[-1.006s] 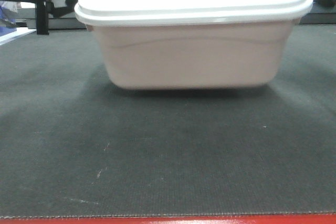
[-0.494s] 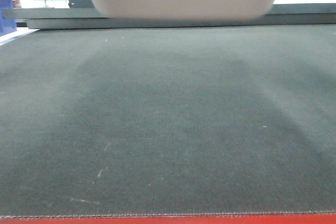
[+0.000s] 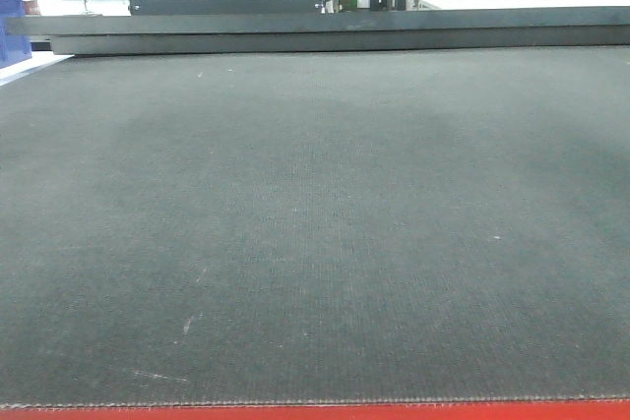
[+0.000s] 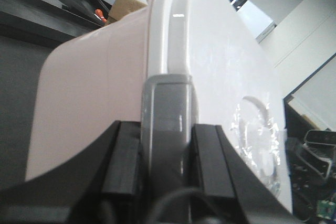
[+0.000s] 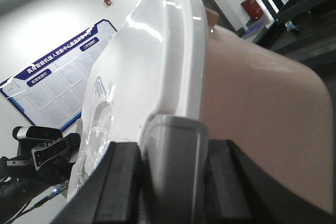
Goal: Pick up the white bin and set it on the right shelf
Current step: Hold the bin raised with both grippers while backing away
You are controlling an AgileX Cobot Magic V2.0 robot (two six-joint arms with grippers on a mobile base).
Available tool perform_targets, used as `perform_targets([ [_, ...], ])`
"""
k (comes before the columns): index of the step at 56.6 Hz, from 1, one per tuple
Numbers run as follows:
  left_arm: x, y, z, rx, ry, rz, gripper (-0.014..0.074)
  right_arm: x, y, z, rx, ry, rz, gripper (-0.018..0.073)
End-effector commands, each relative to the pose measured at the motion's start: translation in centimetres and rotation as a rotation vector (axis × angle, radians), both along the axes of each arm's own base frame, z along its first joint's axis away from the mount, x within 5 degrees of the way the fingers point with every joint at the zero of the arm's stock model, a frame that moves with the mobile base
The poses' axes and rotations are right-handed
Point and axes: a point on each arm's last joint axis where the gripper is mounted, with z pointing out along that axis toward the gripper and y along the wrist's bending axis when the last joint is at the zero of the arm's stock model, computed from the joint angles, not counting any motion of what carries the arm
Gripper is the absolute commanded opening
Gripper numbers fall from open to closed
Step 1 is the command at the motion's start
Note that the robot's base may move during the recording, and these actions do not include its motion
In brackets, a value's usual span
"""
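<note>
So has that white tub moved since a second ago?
Yes, upward. The white bin sat on the dark mat, rose, and has left the front view. The left gripper and right gripper clamp its ends.

White bin, flat lid on

Left gripper bottom centre of frame, black fingers clamped either side of grey latch of white bin; right gripper identical.

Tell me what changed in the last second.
The white bin rose off the dark mat, up out of the front view. In the wrist views the left gripper and right gripper clamp its ends. The mat stayed as it was.
</note>
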Motion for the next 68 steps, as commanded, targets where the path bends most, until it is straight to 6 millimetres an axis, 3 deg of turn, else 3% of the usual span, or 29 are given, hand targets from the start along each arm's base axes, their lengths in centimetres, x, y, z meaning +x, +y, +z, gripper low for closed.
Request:
perform_targets([
  [1,-5.83,-2.42,3.05,0.026,-0.135,-0.367,-0.0118,-5.3,2.92,3.76,0.077,-0.222,0.377,0.0069],
  [9,-6.11,-2.41,3.22,0.031,-0.142,-0.367,-0.0118,-5.99,2.95,4.21,0.071,-0.24,0.359,0.0069],
  [68,-6.02,-2.39,3.21,0.032,-0.142,-0.357,-0.0118,-5.85,2.9,4.19,0.072,-0.236,0.347,0.0069],
])
